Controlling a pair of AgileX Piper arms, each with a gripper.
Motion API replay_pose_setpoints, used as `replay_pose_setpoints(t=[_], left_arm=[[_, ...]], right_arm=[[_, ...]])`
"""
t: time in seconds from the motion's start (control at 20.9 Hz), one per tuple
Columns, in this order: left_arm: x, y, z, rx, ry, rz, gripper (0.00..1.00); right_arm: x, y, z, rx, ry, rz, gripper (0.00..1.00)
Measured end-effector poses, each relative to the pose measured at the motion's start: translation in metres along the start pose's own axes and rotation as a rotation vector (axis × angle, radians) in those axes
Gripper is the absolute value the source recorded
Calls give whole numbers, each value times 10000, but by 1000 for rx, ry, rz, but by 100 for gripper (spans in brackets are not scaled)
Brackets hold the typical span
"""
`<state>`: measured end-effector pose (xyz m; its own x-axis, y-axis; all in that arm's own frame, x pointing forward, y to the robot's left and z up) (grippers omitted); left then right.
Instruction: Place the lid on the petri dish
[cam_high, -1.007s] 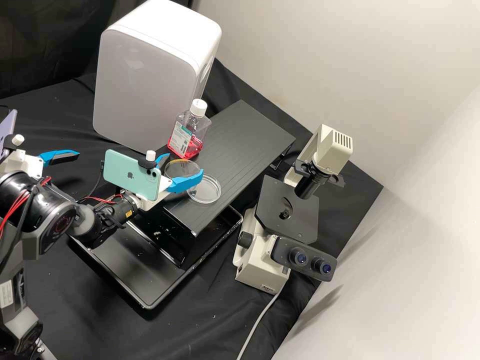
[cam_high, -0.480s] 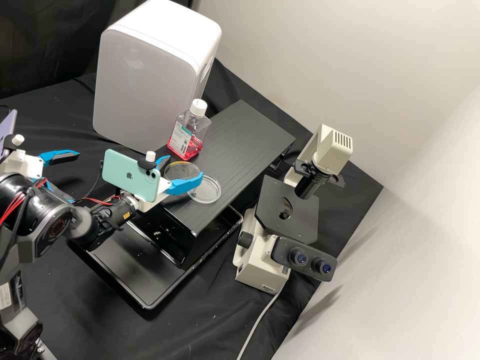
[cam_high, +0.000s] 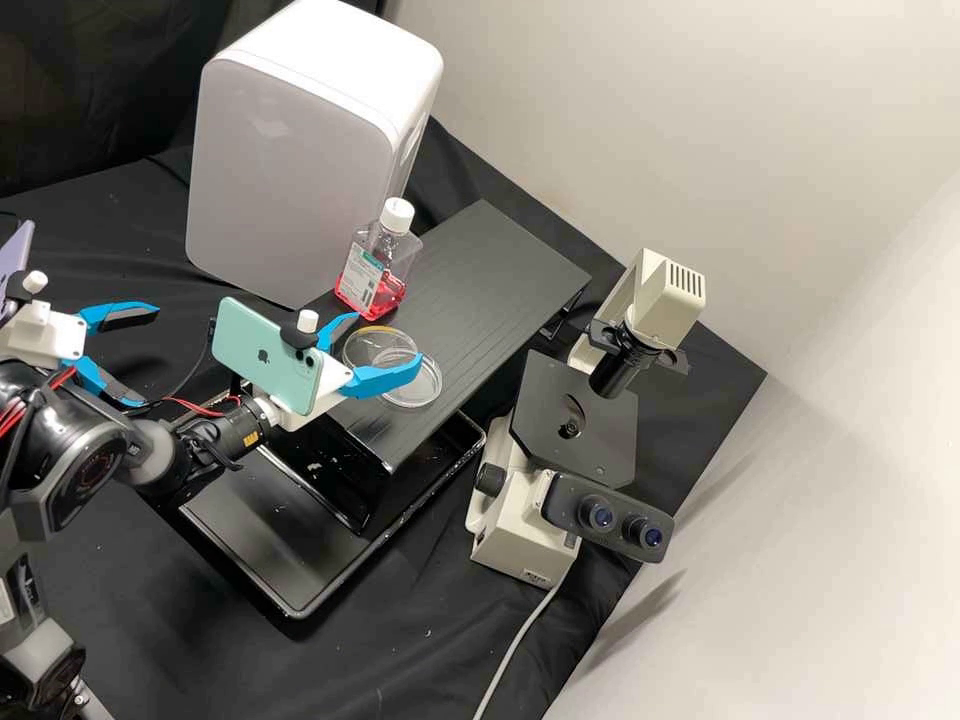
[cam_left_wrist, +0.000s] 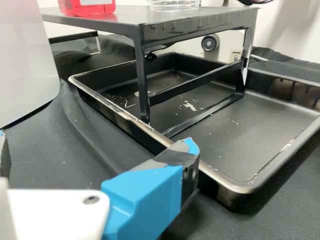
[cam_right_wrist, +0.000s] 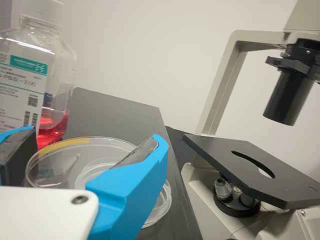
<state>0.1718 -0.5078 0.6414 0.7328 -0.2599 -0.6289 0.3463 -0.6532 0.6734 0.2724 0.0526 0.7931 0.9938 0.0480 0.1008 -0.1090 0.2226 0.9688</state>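
lid (cam_high: 376, 347) clamped in right gripper (cam_high: 386, 341), partly over petri dish (cam_high: 426, 379), left gripper (cam_high: 134, 356) spread apart

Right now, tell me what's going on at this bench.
The right pincer grips the clear lid by its rim and holds it over the open petri dish on the black raised shelf. The lid overlaps the dish but is not squarely over it, and it is not yet seated. A flask of red liquid stands farther back on the same shelf. The left pincer hangs open off to the side, near the black tray, holding nothing.
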Motion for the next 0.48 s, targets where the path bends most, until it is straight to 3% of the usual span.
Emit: replay_pose_setpoints(t=[0.1, 0.14, 0.29, 0.38, 0.48], left_arm=[[0, 0, 0, 0, 0, 0, 100], [0, 0, 0, 0, 0, 0, 100], [0, 0, 0, 0, 0, 0, 100], [0, 0, 0, 0, 0, 0, 100], [0, 0, 0, 0, 0, 0, 100]], right_arm=[[7, 25, 37, 20, -13, 12, 0], [13, 33, 62, 53, -16, 13, 0], [50, 11, 199, 193, -35, -8, 0], [74, -10, 235, 246, -24, -30, 0], [85, -25, 254, 268, -15, -46, 0]])
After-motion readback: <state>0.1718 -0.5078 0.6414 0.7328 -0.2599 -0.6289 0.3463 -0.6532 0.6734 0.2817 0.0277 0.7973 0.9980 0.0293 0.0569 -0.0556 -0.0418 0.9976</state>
